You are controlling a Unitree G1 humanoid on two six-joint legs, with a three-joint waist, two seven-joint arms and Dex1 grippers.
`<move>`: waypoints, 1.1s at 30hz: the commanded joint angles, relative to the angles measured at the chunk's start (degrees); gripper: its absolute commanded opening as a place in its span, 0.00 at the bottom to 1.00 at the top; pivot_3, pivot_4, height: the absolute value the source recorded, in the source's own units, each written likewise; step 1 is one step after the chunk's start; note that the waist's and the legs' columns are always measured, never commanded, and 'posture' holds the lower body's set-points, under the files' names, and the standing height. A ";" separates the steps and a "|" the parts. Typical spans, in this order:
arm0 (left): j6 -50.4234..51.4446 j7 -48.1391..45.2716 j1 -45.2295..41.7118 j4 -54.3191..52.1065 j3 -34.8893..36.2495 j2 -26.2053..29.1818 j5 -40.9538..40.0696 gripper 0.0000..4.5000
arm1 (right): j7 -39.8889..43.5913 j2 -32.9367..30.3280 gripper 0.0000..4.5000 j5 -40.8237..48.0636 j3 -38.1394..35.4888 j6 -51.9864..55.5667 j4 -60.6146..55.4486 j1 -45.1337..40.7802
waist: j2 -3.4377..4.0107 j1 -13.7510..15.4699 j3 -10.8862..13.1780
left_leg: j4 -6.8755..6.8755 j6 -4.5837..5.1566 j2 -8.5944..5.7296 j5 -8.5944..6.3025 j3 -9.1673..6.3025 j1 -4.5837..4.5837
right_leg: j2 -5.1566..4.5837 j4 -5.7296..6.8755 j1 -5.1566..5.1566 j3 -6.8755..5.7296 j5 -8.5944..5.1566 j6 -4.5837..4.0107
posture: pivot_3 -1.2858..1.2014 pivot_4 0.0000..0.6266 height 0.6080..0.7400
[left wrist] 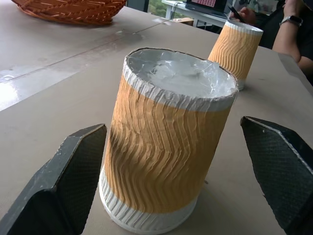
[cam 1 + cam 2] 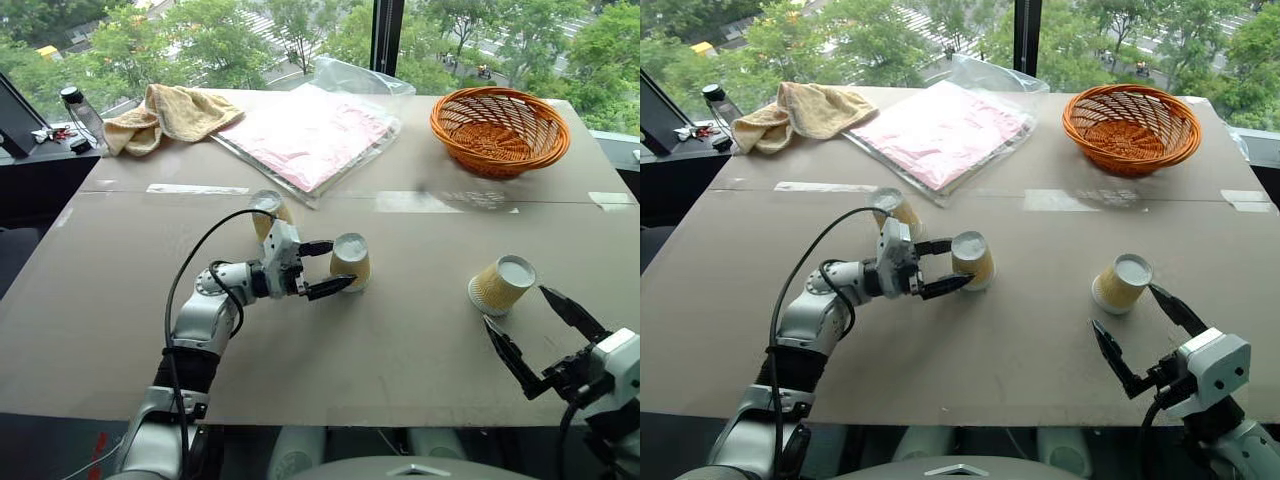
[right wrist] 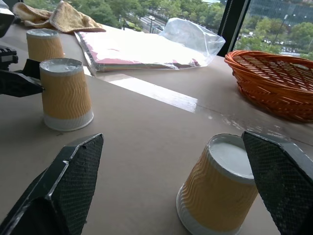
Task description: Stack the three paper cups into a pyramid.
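Three paper cups stand upside down on the tan board surface [image 2: 400, 350], each with its wide white rim on the board and its white round base facing up, so their long axes run vertical. All three have yellow-tan ribbed sides with a wavy texture and a tapered shape.

The middle cup [image 2: 351, 262] stands between the two black fingers of the left end effector [image 2: 324, 269], which points level toward the robot's right. Its jaws are spread wide with a gap on either side of the cup, so it grips nothing; the left wrist view shows the textured pads [image 1: 73, 171] clear of the ribbed wall. The far cup [image 2: 268, 212] stands just behind the left wrist, partly hidden by it. The right-hand cup [image 2: 501, 284] stands well apart from the other two, just ahead of the right end effector [image 2: 540, 330], whose jaws are also wide open and hold nothing.

At the far right of the surface sits a round orange woven basket [image 2: 499, 130]; I cannot tell of any contents in it. Near the far middle lies a flat pink pack in a clear plastic bag [image 2: 310, 135], and at the far left a crumpled tan towel [image 2: 170, 115] beside a dark-capped bottle [image 2: 82, 112].
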 commanded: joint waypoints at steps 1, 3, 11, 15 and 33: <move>3.28 -1.65 4.96 -7.70 4.52 3.46 -5.33 0.99 | -6.16 -2.82 1.00 -3.20 -2.97 9.44 -1.51 -5.28 | 0.03 0.35 0.00 | 0.02 0.00 -0.01 0.00 0.00 0.00 | 0.00 0.01 0.00 0.00 -0.07 -0.14 | 0.52 0.24 1.00; 4.71 -3.12 8.88 -10.74 5.89 5.73 -7.15 0.99 | -7.07 -4.22 1.00 -3.18 -3.09 13.16 0.85 -9.12 | 0.03 0.51 0.00 | 0.04 0.00 -0.04 0.00 -0.01 0.01 | -0.04 0.00 0.02 -0.01 -0.08 -0.16 | 0.52 0.24 1.00; 5.76 -6.08 19.22 -22.13 8.30 9.39 -12.17 0.99 | -6.15 -7.03 1.00 -2.12 -3.11 20.44 12.32 -18.87 | 0.14 0.81 0.07 | 0.02 0.01 -0.10 0.00 0.01 -0.04 | -0.10 -0.04 0.03 0.00 -0.09 -0.18 | 0.52 0.24 1.00; 6.81 -3.86 21.19 -26.08 9.20 9.53 -13.35 0.99 | -5.60 -6.56 1.00 0.26 -3.90 21.95 16.58 -22.58 | 0.17 0.59 0.06 | 0.03 0.01 -0.09 0.01 0.02 0.00 | -0.10 -0.02 0.03 0.01 -0.09 -0.17 | 0.52 0.24 1.00; 3.05 -2.12 30.61 -29.04 17.55 9.53 -16.70 1.00 | 5.68 -8.84 0.45 4.34 11.77 22.63 15.17 -35.48 | 0.26 0.06 0.13 | 0.01 0.01 -0.03 0.01 0.05 0.02 | -0.01 -0.02 0.02 0.04 -0.09 -0.17 | 0.52 0.24 1.00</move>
